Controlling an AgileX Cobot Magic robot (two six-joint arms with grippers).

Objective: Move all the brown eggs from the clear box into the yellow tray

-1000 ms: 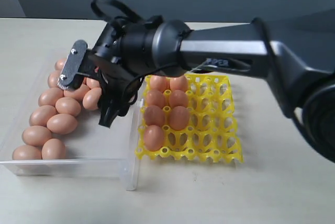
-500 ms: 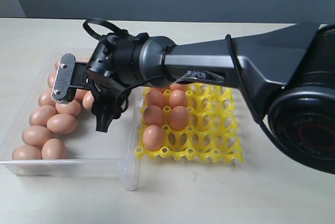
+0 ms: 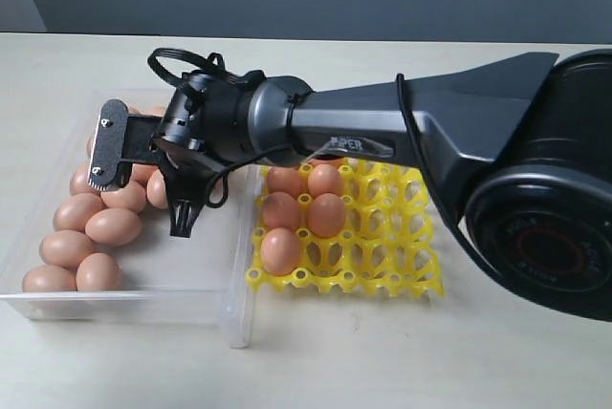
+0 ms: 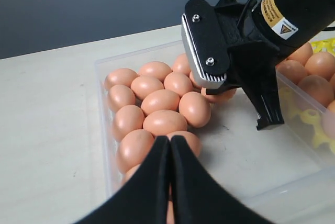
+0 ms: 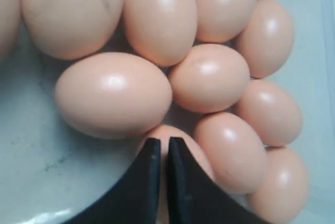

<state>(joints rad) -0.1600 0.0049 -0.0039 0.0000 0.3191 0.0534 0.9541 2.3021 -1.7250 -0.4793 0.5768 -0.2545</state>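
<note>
**1. Position.** The right gripper [image 3: 139, 201] reaches across the middle and hangs over the clear box [image 3: 124, 306], at the tray-side edge of the heap of brown eggs [image 3: 100, 223]. The heap fills the side of the box away from the yellow tray [image 3: 382, 270]. The box floor next to the tray is bare. The two tray columns nearest the box hold eggs, and the arm hides the tray's back row.

**2. Right jaw state.** Nearly shut. The exterior and left wrist views show the jaws nearly shut, with the edge egg [image 3: 151, 184] beside them. The right wrist view shows its fingertips [image 5: 149, 171] almost together with nothing between them. I treat the grip as unconfirmed.

**3. Left gripper** [image 4: 169, 140]. Its tips are together and empty, and the heap lies ahead of and below them. The right arm is the nearer one.

**4. Governing relation.** The edge egg lies beside the right tips. It touches neighbours on the heap side and is free on the tray side. Its long axis is mostly hidden, so I judge that the jaw span across it needs checking before any lift.
</note>
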